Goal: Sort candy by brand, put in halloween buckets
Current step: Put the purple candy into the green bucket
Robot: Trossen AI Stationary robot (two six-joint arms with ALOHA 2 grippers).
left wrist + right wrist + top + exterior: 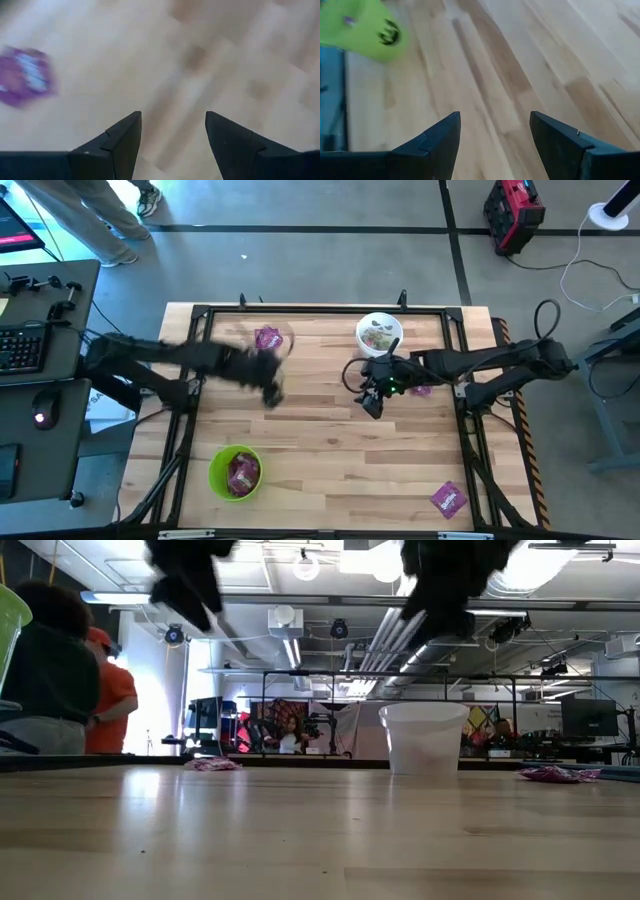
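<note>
A purple candy packet [268,338] lies flat on the table at the far left and shows blurred in the left wrist view [25,75]. Another packet [449,498] lies near the front right corner, and a third [421,389] peeks out beside my right arm. The lime green bucket [235,472] stands at the near left with purple packets inside. The white bucket [379,333] stands at the far middle with small wrapped sweets inside. My left gripper [172,135] hovers open over bare wood, just nearer than the far-left packet. My right gripper [495,135] hovers open at mid-table, in front of the white bucket.
Black frame rails [320,310] run around the table's edges. A desk with a keyboard [22,345] and mouse stands left of the table. A person's legs [95,215] show at the far left. Bare wood [340,460] lies between the green bucket and the front right packet.
</note>
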